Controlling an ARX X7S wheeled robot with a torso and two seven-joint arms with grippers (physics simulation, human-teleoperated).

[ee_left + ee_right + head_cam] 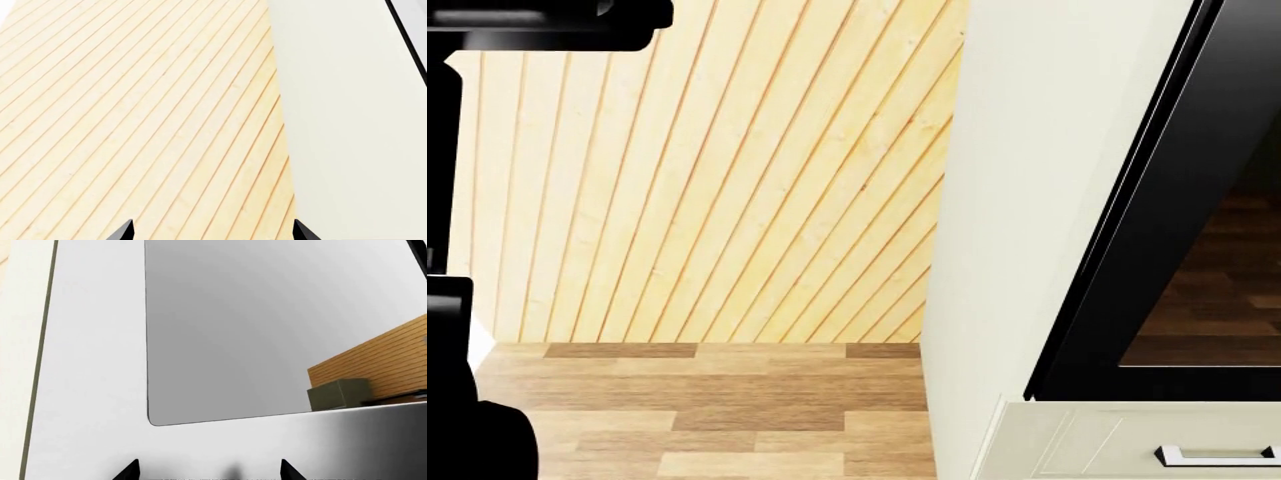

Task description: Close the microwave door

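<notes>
Pushing blind is my main worry here: my right gripper [210, 471] sits close to the microwave door [93, 390], its two fingertips spread apart with nothing between them, facing the pale frame just below the grey window pane [267, 330]. If I press on the glossy frame at an angle, the tips could skid across it rather than swing the door, and pushing near the hinge side would likely give poor leverage; I cannot tell from here which edge is hinged. My left gripper [213, 232] is also spread and empty, pointed at the plank wall [133, 110] beside a white cabinet side [353, 125], so it looks too far off to help. From the head view, the dark glass panel [1174, 220] sits above a drawer handle [1217, 456], with wood flooring [721, 410] below and cabinetry crowding the right side.
</notes>
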